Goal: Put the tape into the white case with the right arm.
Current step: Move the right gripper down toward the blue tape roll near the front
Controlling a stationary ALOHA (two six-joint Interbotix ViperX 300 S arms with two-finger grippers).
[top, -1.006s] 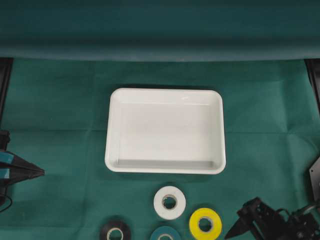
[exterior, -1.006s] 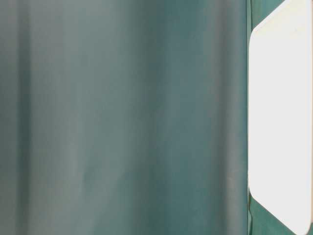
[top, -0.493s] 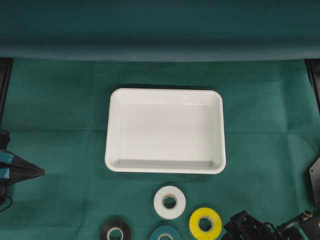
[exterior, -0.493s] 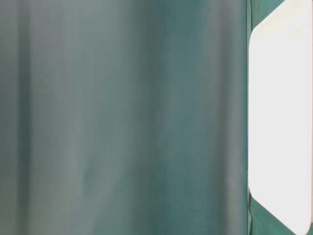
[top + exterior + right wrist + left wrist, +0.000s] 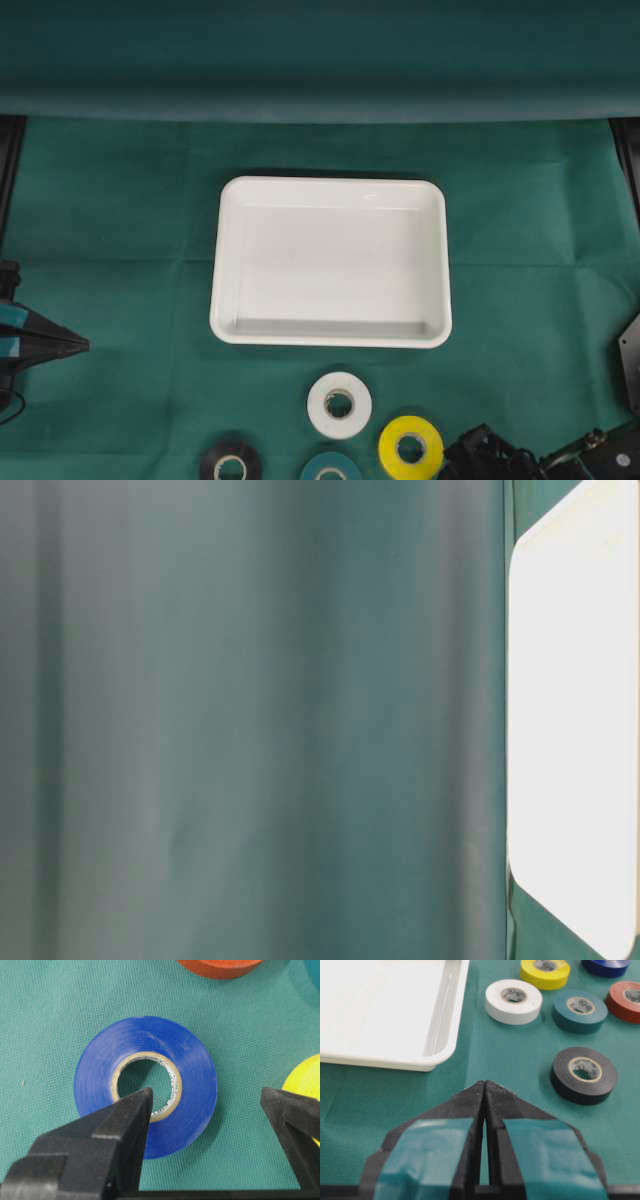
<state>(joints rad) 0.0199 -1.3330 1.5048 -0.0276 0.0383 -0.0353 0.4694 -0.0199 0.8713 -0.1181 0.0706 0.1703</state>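
Note:
The white case (image 5: pixel 330 183) lies empty in the middle of the green cloth and also shows in the table-level view (image 5: pixel 575 720). A blue tape roll (image 5: pixel 197 1070) lies flat under my right gripper (image 5: pixel 206 1092). The gripper is open. One fingertip hangs over the roll's core hole and the other stands outside the roll's rim. From overhead the right gripper (image 5: pixel 478 455) is half cut off at the bottom edge, beside the yellow roll (image 5: pixel 411 446). My left gripper (image 5: pixel 485 1084) is shut and holds nothing, low at the left (image 5: pixel 78 345).
White (image 5: pixel 339 404), black (image 5: pixel 230 464) and teal (image 5: pixel 331 468) rolls lie in front of the case. A red roll (image 5: pixel 626 1000) lies at the far side, and its edge (image 5: pixel 220 965) shows just beyond the blue one. Green cloth covers the table and backdrop.
The right gripper has slid left and toward the bottom edge of the overhead view, ending close beside the yellow roll. Its jaws stay wide. The left arm and the rolls have not moved.

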